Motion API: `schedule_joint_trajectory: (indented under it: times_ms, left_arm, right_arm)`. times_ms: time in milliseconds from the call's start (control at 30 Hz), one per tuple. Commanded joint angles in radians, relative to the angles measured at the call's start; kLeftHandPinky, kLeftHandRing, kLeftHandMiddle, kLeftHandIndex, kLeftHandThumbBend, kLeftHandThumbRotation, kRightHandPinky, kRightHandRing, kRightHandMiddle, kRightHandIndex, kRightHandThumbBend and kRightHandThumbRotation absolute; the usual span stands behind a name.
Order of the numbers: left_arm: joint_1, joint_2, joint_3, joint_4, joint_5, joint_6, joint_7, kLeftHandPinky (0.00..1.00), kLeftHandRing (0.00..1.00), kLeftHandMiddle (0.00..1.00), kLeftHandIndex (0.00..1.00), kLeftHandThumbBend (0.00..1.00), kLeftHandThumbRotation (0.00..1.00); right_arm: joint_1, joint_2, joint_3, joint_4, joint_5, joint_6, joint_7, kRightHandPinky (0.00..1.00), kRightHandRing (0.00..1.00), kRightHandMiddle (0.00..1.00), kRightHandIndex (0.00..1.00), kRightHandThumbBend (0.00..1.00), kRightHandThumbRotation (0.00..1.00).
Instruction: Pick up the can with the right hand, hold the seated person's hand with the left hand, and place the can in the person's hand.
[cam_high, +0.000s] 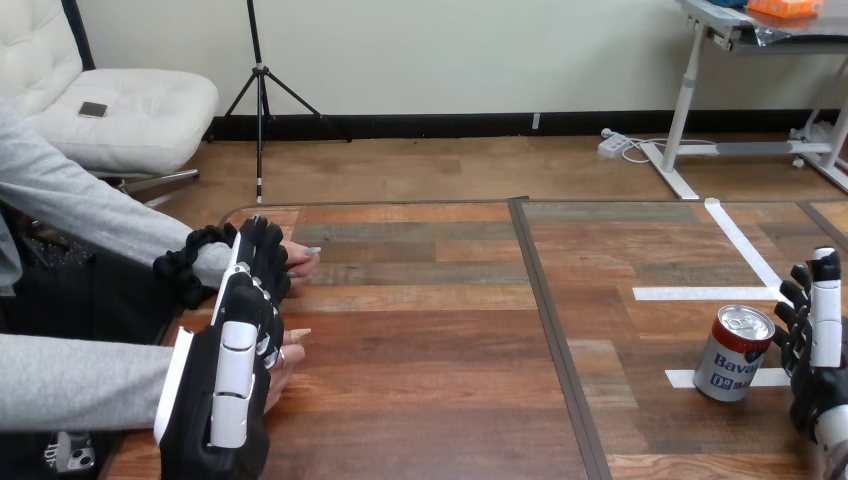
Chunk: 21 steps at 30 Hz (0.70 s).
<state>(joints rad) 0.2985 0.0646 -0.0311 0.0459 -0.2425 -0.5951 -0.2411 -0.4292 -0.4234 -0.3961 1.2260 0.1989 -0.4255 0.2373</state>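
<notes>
Left hand (232, 370): over the person's nearer hand (287, 358), reaching toward the person's farther hand (298, 262); open, holding nothing. Right hand (815, 340): open, just beside can (735, 352). Can: upright on table (430, 380), unlifted; pickup and handover remain

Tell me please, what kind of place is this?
Probably a robot test setup: a wooden table marked with white tape strips, a single can standing at one strip beside the robot's right hand, and a person seated at the table's left.
</notes>
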Motion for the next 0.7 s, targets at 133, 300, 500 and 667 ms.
schedule_joint_trajectory:
  times_ms: [133,300,500,667]
  left_arm:
    - [0.009,-0.029,-0.007,-0.043,-0.009,0.001,0.0,1.0,1.0,1.0,1.0,0.56,1.0]
    - [0.009,-0.03,-0.006,-0.042,-0.005,-0.001,0.001,1.0,1.0,1.0,1.0,0.55,1.0]
    - [0.005,-0.036,-0.003,-0.034,0.016,-0.018,0.015,1.0,1.0,1.0,1.0,0.52,1.0]
    - [0.005,-0.039,-0.006,-0.039,0.015,-0.014,0.021,1.0,1.0,1.0,1.0,0.49,1.0]
  right_arm:
    - [-0.072,0.012,-0.015,-0.006,0.026,0.001,0.014,1.0,0.99,0.97,0.96,1.0,0.89]
    - [-0.08,0.01,-0.022,-0.002,0.036,0.017,0.015,1.0,0.99,0.96,0.95,0.99,0.83]
    - [-0.08,0.008,-0.017,-0.005,0.036,0.017,0.011,1.0,0.99,0.96,0.95,0.88,0.75]
    - [-0.079,0.006,-0.014,-0.008,0.034,0.015,0.008,1.0,0.98,0.96,0.95,0.79,0.64]
